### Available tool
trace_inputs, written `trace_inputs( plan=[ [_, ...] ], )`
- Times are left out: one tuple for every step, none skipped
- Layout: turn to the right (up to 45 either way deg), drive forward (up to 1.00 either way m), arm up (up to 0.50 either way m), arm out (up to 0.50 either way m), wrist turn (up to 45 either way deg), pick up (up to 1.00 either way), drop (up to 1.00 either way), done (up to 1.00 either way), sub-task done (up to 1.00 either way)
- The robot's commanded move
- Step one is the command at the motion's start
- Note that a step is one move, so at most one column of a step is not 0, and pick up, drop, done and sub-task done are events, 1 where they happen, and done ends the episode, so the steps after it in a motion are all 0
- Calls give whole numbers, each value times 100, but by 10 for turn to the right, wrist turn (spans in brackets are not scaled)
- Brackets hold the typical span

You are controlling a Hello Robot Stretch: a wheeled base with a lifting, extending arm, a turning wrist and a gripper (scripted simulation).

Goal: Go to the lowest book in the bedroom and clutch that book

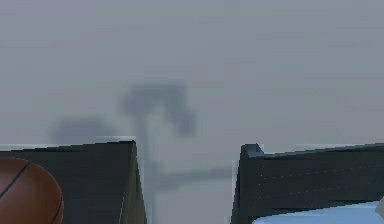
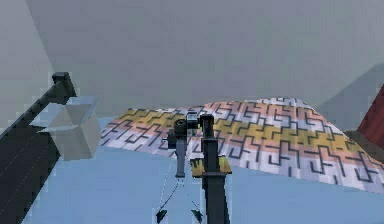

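Observation:
In the arm side view the dark arm (image 2: 212, 180) rises from the bottom edge over a bed. My gripper (image 2: 178, 208) hangs left of the arm, its dark body (image 2: 181, 140) near the edge of a patterned blanket (image 2: 270, 130). Two thin fingers (image 2: 162, 212) point down the picture, with just the bare blue sheet (image 2: 110, 185) behind them. The gripper holds nothing.
An open grey-white box stands by the dark headboard (image 2: 30, 150) at the arm side view's left, and a red object (image 2: 374, 120) sits at its right edge. The forward view has a grey wall, a dark cabinet (image 1: 95, 175) with a basketball (image 1: 25, 195), and the headboard (image 1: 310, 175).

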Motion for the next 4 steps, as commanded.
trace_inputs(
  plan=[
    [0, 0, 0, 0, 450, 0, 0, 0, 0],
    [0, 0, 0, 0, 450, 0, 0, 0, 0],
    [0, 0, 0, 0, 450, 0, 0, 0, 0],
    [0, 0, 0, 0, 450, 0, 0, 0, 0]
  ],
)
